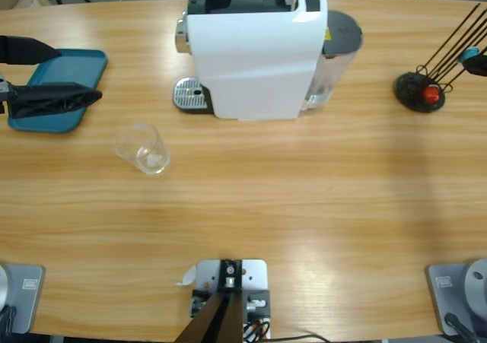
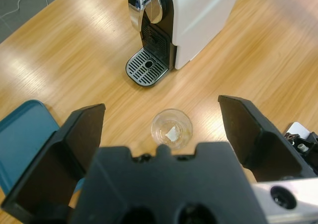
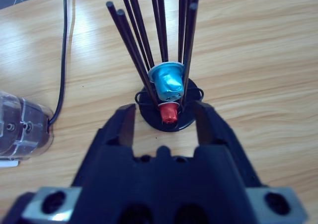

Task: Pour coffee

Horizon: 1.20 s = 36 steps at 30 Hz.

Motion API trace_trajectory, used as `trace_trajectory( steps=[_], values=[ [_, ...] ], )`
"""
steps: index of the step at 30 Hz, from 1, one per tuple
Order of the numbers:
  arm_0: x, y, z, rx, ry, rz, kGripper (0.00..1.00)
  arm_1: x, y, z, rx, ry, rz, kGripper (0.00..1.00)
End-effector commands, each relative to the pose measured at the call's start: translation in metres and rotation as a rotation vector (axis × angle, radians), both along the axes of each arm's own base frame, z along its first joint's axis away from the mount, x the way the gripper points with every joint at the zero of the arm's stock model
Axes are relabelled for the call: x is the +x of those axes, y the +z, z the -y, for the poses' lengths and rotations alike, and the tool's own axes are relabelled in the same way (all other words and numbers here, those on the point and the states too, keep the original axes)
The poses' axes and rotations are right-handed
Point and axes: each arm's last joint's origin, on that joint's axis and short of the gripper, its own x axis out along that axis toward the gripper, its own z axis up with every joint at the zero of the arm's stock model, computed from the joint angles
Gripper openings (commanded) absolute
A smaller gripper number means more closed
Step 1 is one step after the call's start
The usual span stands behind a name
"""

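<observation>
Tray point(image 1: 57, 84) lies at the bench's point(image 1: 304, 221) left edge, and the left claw point(image 1: 72, 73) hangs over it, jaws spread wide, holding nothing. Nearer the front edge, right of the tray, stands the glass point(image 1: 142, 148); it looks empty, with no coffee showing, so pouring seems not yet begun. Behind it, at the back edge, sits the machine point(image 1: 255, 54), its drip grate point(image 1: 190, 94) bare. Open bench lies all around the glass, giving free approach. Near the right edge is the capsule rack point(image 3: 166, 92), holding a blue capsule point(image 3: 168, 81) and a red one point(image 3: 169, 113); the right claw point(image 3: 164, 117) hovers before it, jaws moderately apart, empty.
</observation>
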Motion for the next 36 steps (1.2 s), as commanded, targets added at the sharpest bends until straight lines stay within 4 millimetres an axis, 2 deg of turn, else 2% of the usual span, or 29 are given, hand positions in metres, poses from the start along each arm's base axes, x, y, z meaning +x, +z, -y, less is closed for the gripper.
trace_trajectory(
  steps=[1,4,6,8,10,15,22,25,26,36],
  values=[
    [0.000,-0.020,0.002,0.052,0.009,-0.049,0.991,0.001,-0.002,-0.001,-0.029,-0.016,-0.014,1.000],
    [0.001,-0.019,0.002,0.050,0.010,-0.049,0.991,0.004,-0.003,-0.001,-0.036,-0.025,-0.019,0.971],
    [0.000,-0.019,0.002,0.049,0.009,-0.050,0.991,0.008,-0.002,-0.001,-0.032,-0.023,-0.004,0.908],
    [-0.001,-0.018,0.000,0.044,0.009,-0.046,0.991,0.013,-0.004,-0.001,-0.026,-0.023,0.002,0.838],
    [-0.002,-0.018,-0.001,0.043,0.009,-0.044,0.991,0.018,-0.007,0.000,-0.024,-0.026,0.002,0.698],
    [-0.002,-0.017,0.000,0.041,0.009,-0.041,0.991,0.029,-0.013,0.001,-0.019,-0.032,-0.010,0.683],
    [0.004,-0.018,0.006,0.050,0.009,-0.048,0.991,0.022,-0.013,0.002,-0.026,-0.029,-0.019,0.681],
    [0.004,-0.019,0.006,0.052,0.009,-0.050,0.991,0.023,-0.012,0.002,-0.026,-0.027,-0.013,0.539],
    [0.004,-0.019,0.006,0.052,0.009,-0.050,0.991,0.023,-0.012,0.002,-0.028,-0.026,-0.013,0.437],
    [0.003,-0.018,0.005,0.050,0.010,-0.047,0.991,0.022,-0.017,0.002,-0.035,-0.018,-0.033,0.430]
  ],
)
